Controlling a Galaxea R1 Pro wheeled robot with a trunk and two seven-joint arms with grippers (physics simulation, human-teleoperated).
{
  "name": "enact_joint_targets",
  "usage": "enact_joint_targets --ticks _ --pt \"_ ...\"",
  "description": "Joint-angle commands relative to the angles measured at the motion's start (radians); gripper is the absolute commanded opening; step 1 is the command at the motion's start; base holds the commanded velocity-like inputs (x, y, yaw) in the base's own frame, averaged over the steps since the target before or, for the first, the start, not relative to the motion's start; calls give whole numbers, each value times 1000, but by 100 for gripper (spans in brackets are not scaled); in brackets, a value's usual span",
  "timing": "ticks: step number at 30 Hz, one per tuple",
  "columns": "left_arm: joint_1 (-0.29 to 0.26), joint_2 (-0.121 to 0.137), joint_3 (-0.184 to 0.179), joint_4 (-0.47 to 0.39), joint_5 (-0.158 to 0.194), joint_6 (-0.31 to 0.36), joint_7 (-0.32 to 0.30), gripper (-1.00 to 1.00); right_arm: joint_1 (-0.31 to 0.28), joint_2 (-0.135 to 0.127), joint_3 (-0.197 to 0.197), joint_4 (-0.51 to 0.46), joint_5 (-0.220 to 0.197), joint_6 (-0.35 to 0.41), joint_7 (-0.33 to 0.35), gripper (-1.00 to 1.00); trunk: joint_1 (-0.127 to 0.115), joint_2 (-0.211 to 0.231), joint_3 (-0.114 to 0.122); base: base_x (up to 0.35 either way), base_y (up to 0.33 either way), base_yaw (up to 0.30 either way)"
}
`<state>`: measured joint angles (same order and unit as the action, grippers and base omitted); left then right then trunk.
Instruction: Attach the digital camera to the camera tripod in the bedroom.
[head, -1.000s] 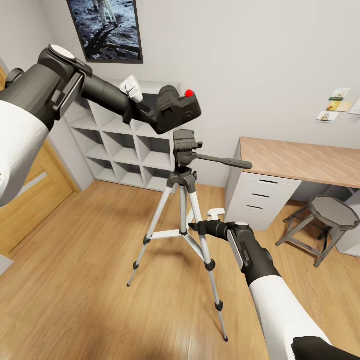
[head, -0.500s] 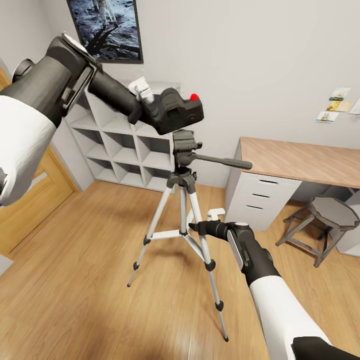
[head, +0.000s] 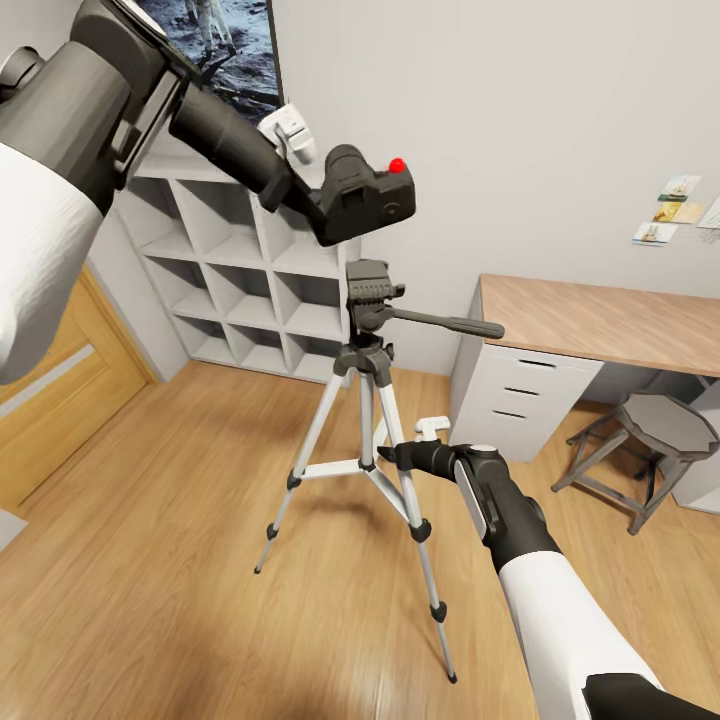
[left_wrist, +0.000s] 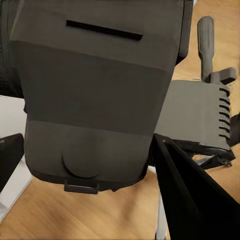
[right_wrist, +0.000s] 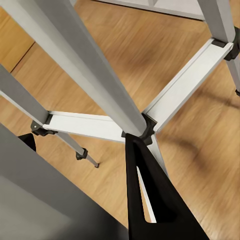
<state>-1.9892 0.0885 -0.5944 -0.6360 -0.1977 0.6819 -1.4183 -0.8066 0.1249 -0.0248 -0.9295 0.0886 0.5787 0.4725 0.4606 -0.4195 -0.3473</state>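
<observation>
Currently left gripper (head: 305, 190) clamps the digital camera (head: 362, 198), held above the camera tripod (head: 372, 380) head, not touching. Right gripper (head: 395, 455) at the tripod's centre brace; grip state unclear.

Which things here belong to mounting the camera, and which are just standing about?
Belong: digital camera, held above the head of the camera tripod; left gripper; right gripper.

Standing about: poster, cube shelves, desk, stool, door.

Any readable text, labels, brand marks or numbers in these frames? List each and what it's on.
None readable.
Camera: no brand or label visible, just a red button.
Tripod: no markings.
Poster: picture, no legible words.
Small cards on the wall: too small to read.
</observation>
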Motion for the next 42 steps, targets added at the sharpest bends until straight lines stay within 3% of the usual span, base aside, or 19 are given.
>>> enact_joint_targets --ticks 1,2,7,22,30,37,42 --pt "-4 -4 -2 -2 -5 9 -6 -100 0 1 -3 0 15 6 8 -100 1 -1 -2 0 0 0" --pt "-8 -16 -2 -2 -5 9 -9 -100 0 1 -3 0 16 6 8 -100 1 -1 -2 0 0 0" --pt "-9 -26 -2 -3 -11 8 -19 -100 0 1 -3 0 16 5 8 -100 1 -1 -2 0 0 0" --pt "-10 -27 -14 -7 -15 1 -31 -100 0 1 -3 0 16 6 6 -100 1 -1 -2 0 0 0" --pt "-10 -27 -95 -2 -58 1 -73 -100 0 1 -3 0 17 5 6 -100 1 -1 -2 0 0 0" --pt "-10 -26 -95 3 -47 10 -83 -100 0 1 -3 0 17 4 6 -100 1 -1 -2 0 0 0" --pt "-10 3 -92 15 -19 9 -120 -100 0 1 -2 0 16 4 5 -100 1 -1 -2 0 0 0"
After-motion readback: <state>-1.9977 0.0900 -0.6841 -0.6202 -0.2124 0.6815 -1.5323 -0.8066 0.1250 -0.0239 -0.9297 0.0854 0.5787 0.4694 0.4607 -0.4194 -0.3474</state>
